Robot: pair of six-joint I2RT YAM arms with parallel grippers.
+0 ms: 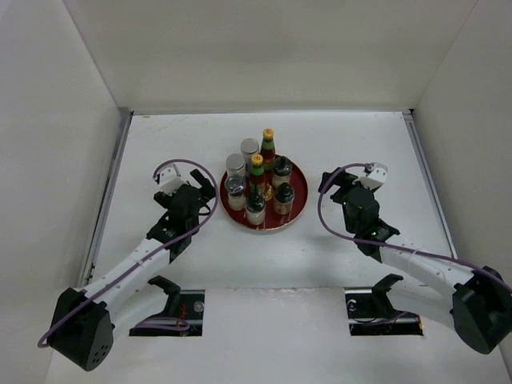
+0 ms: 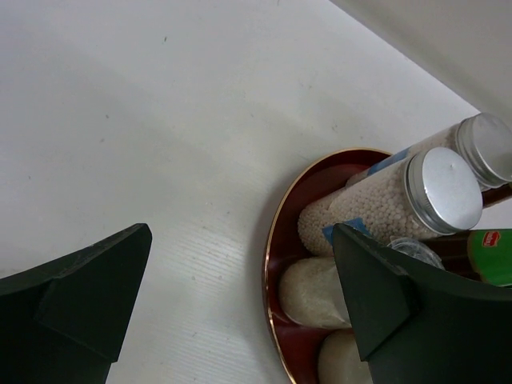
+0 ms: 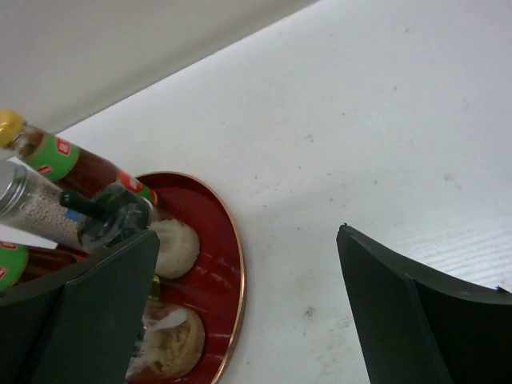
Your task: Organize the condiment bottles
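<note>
The condiment bottles (image 1: pixel 260 180) stand upright together on the round red plate (image 1: pixel 300 210) at the table's middle. Among them are silver-capped shakers (image 2: pixel 440 188), black-topped shakers (image 3: pixel 112 212) and dark red sauce bottles (image 3: pixel 72 164) with green necks and yellow caps. My left gripper (image 1: pixel 210 190) sits just left of the plate, open and empty; in the left wrist view the left gripper (image 2: pixel 240 272) straddles the plate's gold rim (image 2: pixel 272 264). My right gripper (image 1: pixel 330 190) is just right of the plate, open, with bare table between its fingers (image 3: pixel 416 312).
White walls close in the table on the left, back and right. Both arm bases are bolted at the near edge, with cables looping beside each wrist. White table surface lies on either side of the plate.
</note>
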